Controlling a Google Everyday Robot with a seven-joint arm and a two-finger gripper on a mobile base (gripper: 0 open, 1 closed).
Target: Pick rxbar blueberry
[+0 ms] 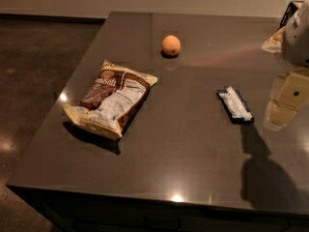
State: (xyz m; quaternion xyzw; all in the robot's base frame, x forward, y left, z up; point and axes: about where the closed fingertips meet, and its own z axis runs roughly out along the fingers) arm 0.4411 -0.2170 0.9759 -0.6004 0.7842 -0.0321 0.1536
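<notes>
The rxbar blueberry [235, 105] is a small flat dark navy bar with a white panel on its face. It lies flat on the dark table [183, 163], right of centre. My gripper [286, 104] hangs at the right edge of the camera view, just right of the bar and well above the table. It is apart from the bar and holds nothing that I can see. Its shadow falls on the table below it.
A large brown-and-white crinkled snack bag [112, 98] lies left of centre. A round orange fruit [171, 45] sits towards the back. A pale packet [273, 42] and a dark wire object [288, 11] are at the back right. The table's left and front edges drop to the floor.
</notes>
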